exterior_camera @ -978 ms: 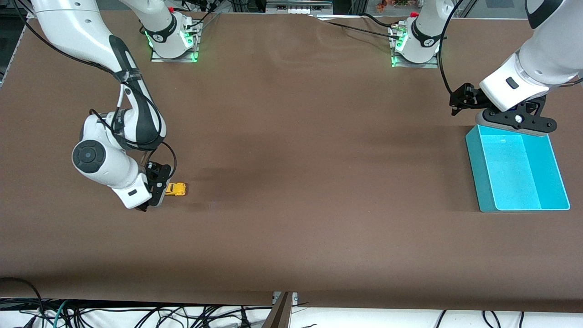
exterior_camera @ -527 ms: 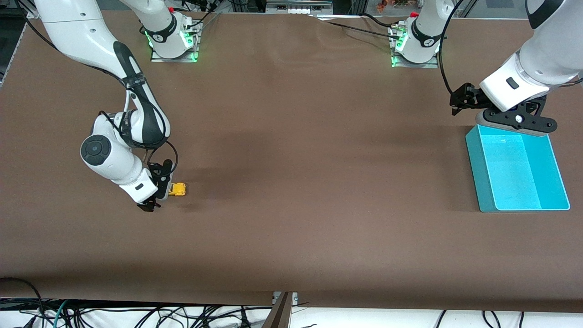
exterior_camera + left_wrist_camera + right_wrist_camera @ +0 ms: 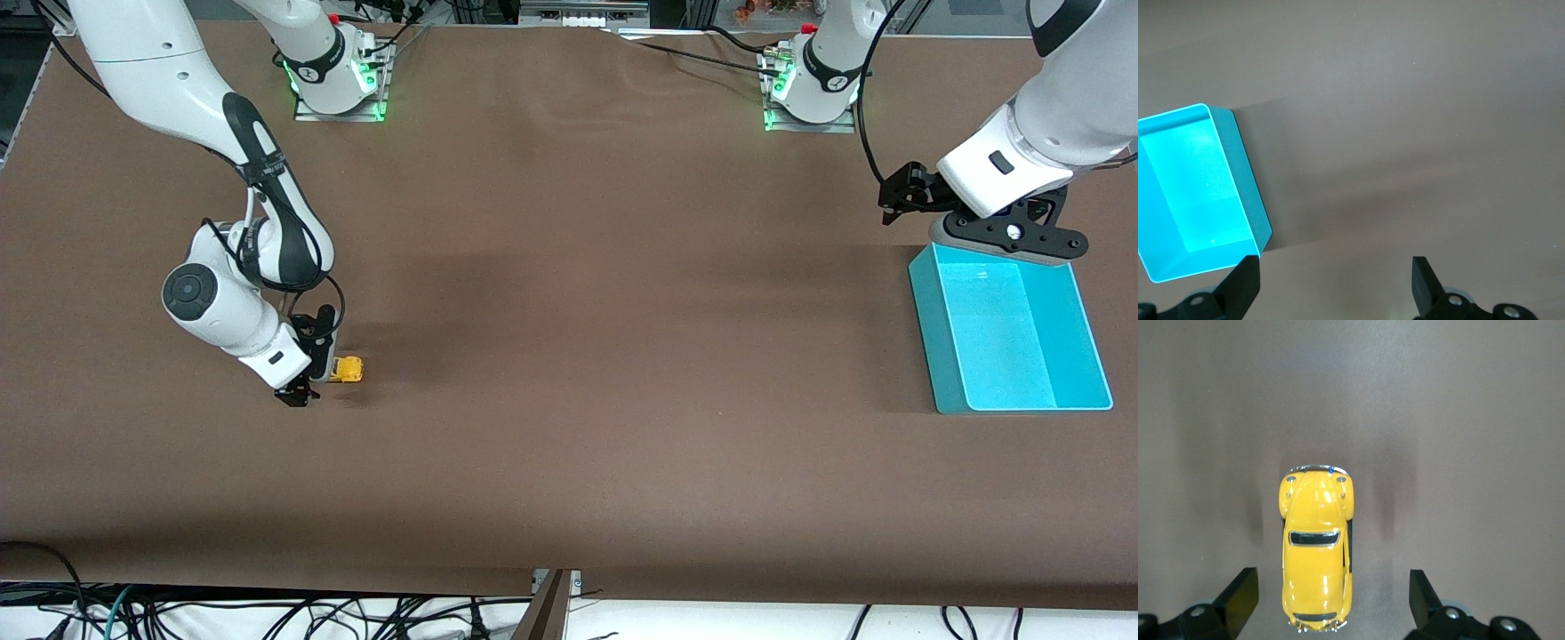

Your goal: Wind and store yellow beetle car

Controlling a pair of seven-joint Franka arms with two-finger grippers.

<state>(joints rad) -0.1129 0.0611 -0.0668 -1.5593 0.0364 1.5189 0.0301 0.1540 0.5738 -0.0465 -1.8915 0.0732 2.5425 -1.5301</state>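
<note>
The yellow beetle car (image 3: pixel 348 368) stands on the brown table toward the right arm's end. In the right wrist view the car (image 3: pixel 1316 550) lies lengthwise, with one end between my fingertips (image 3: pixel 1239 592). My right gripper (image 3: pixel 307 377) is low at that end of the car, open, with a gap on each side of it (image 3: pixel 1331 595). My left gripper (image 3: pixel 1003 233) is open and empty. It hangs over the edge of the teal bin (image 3: pixel 925 331) that lies farthest from the front camera. Its fingers (image 3: pixel 1247 283) frame bare table beside the bin (image 3: pixel 1249 193).
The teal bin is empty and stands at the left arm's end of the table. Both arm bases (image 3: pixel 336 71) stand along the table's edge farthest from the front camera. Cables hang below the front edge.
The right arm's wrist has swung toward the middle of the table and the gripper has edged toward the car. The car and the left arm have not moved.
</note>
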